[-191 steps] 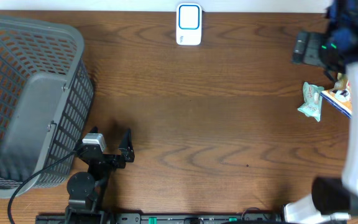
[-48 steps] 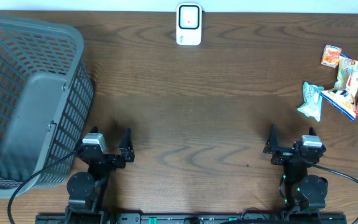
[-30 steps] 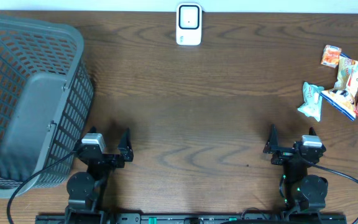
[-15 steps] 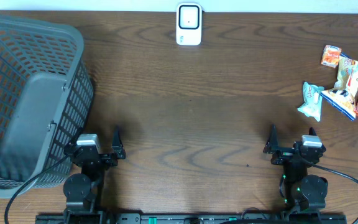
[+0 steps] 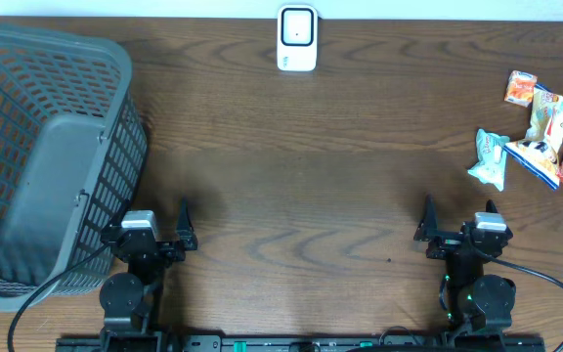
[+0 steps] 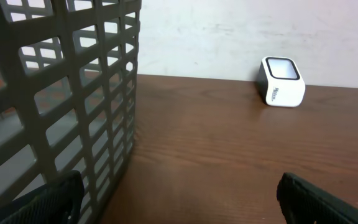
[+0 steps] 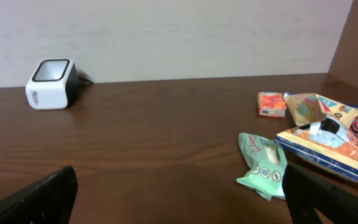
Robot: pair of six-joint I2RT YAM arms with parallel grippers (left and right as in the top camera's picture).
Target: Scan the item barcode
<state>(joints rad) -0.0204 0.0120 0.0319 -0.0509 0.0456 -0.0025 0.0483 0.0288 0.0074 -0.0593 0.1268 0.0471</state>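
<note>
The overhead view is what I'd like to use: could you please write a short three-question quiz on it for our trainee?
1. True or false: the scanner stands at the far edge of the table.
2. The packets lie to which side? A left; B middle; C right.
3. Fill in: the left gripper and right gripper are both ___.
Key: 1 true; 2 C; 3 open.
</note>
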